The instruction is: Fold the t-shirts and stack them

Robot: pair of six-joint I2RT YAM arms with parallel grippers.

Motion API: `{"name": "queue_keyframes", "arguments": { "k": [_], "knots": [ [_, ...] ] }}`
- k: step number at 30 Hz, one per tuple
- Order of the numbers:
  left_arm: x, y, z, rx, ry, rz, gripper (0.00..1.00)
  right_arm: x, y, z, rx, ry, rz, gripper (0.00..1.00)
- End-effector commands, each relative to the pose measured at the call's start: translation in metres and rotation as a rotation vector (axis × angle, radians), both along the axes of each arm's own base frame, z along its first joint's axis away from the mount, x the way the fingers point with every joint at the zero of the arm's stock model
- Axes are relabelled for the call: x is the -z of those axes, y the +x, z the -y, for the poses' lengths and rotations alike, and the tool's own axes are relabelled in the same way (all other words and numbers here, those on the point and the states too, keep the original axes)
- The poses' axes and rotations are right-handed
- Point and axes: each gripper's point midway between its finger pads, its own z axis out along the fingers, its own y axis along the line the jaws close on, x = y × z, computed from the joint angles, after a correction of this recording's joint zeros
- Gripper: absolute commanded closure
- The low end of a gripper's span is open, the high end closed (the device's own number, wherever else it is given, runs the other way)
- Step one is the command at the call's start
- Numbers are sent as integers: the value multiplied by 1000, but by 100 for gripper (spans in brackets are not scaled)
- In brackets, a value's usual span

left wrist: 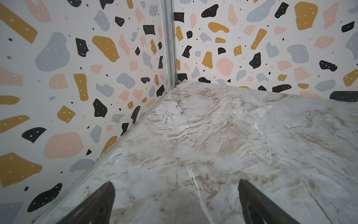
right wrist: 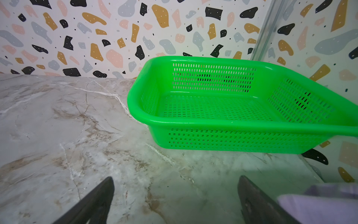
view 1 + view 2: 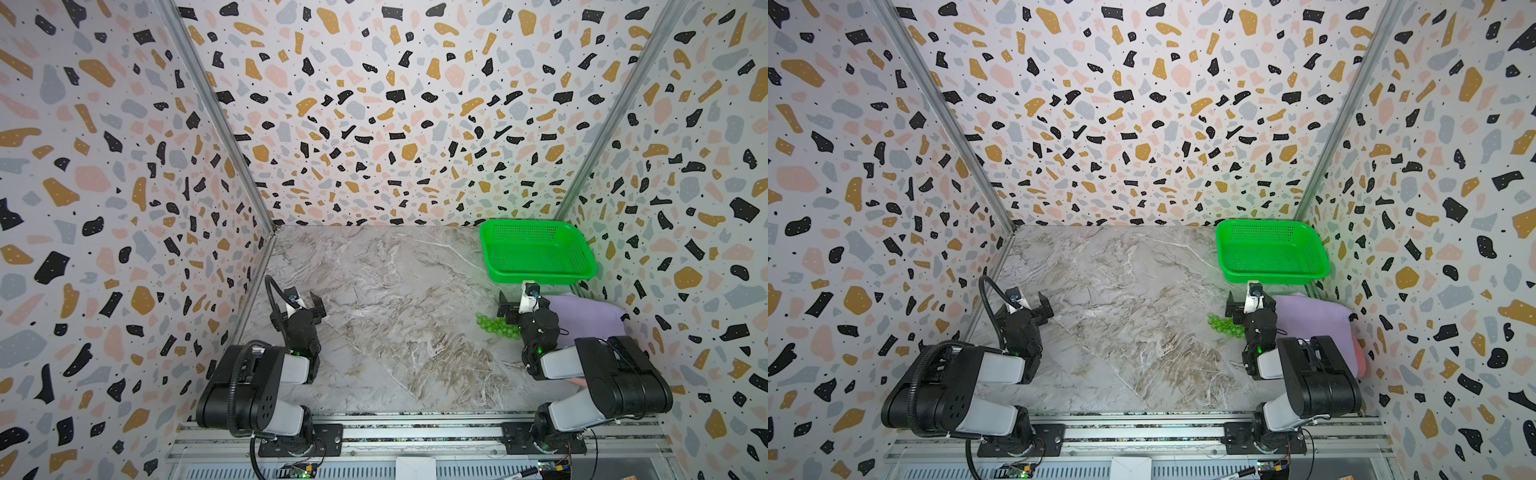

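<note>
Lavender t-shirt (image 3: pixel 1308 322) half-hidden (pink t-shirt (image 3: pixel 1361 356) beneath); left end effector (image 1: pixel 175 182), right end effector (image 2: pixel 175 178) spread, empty.

Glossy perforated plastic basket (image 2: pixel 232 124), soft matt cloth lavender t-shirt (image 3: pixel 1312 328), smooth marble-look table (image 3: pixel 395 311).

Bright, even light here, only soft shadows. The wide lens bends the walls (image 3: pixel 104 166) at the edges, and the lavender shirt (image 2: pixel 319 205) goes blurry in the right wrist view.

No lettering, brand, number or sign can be read; none is made out on the patterned walls (image 3: pixel 374 104), green basket (image 3: pixel 540 275) or marble tabletop (image 3: pixel 395 311).
</note>
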Motion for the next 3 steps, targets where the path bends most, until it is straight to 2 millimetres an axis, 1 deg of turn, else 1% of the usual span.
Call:
{"name": "queue_keyframes", "arguments": {
  "k": [1,3],
  "knots": [
    [-16,2,-1,-10,8,60,0,-5,2,0,4,-7,17,1],
    [-17,0,0,-8,5,65,0,-6,0,-1,0,-10,21,1]
  ]
}}
